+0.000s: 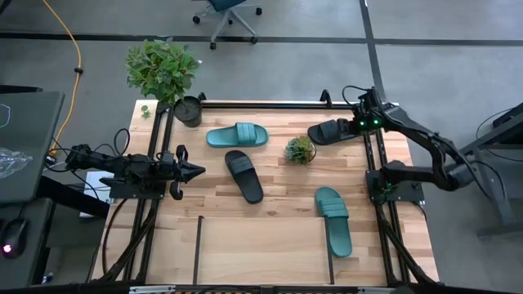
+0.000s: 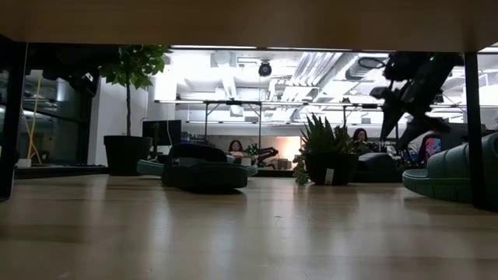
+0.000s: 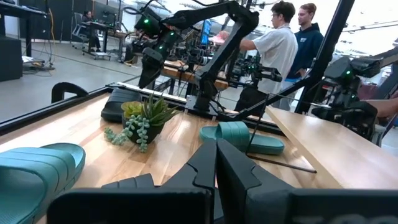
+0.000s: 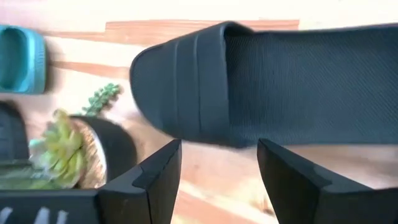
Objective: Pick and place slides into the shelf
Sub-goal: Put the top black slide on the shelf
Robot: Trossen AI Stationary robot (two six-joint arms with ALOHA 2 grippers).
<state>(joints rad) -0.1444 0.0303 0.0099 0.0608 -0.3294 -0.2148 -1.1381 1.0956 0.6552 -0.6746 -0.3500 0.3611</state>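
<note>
Four slides lie sole down on the wooden table. A black slide [image 1: 331, 131] [image 4: 261, 81] is at the far right, a teal one [image 1: 237, 135] at the far middle, and another black one [image 1: 244, 175] in the middle. A second teal one [image 1: 334, 220] lies by the right rod of the shelf [image 1: 261, 253], the light-wood bay at the near edge. My right gripper [image 1: 353, 126] [image 4: 217, 149] hangs open, slanting down, just above the far-right black slide and short of its strap [image 4: 186, 81]. My left gripper [image 1: 198, 171] [image 3: 216, 149] waits shut and level at the table's left side.
A small potted plant [image 1: 300, 150] stands between the far-right black slide and the middle one. A large plant in a black pot [image 1: 189, 110] is at the far left corner. Thin black rods [image 1: 198, 249] frame the shelf. People [image 3: 273, 37] stand beyond the table.
</note>
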